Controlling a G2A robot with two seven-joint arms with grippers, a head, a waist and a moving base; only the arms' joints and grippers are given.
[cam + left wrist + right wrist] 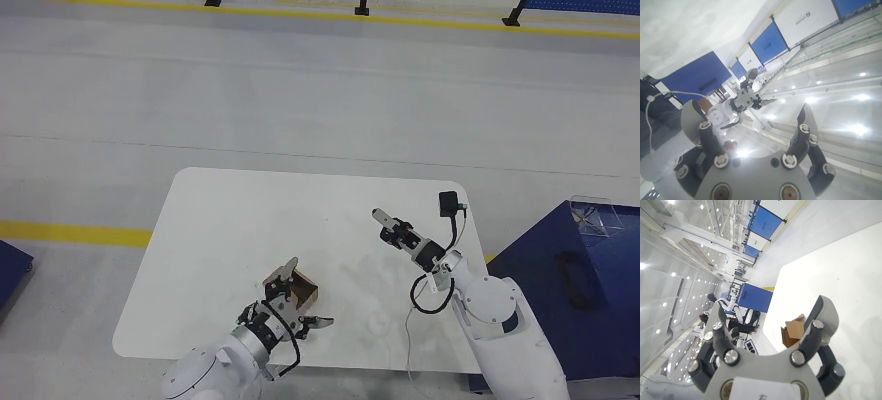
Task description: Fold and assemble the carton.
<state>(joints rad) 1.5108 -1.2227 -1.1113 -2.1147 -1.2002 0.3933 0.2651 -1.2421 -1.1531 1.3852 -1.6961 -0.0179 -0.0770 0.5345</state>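
Evidently, the left gripper (300, 312) is held spread wide and empty, well above the carton (292, 286), which is stood half-formed near the front edge of the table (230, 220). Light, easily creased cardboard is judged; a flap or wall edge is best pinched gently. No print can be made out on it. Further right, the right gripper (385, 222) is likewise gaped and empty.

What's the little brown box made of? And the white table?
The carton looks like plain brown cardboard: it is dull, with thin flaps bent along creases. The table has a smooth white top with rounded corners. It may be laminate or painted board, but I can't tell which.
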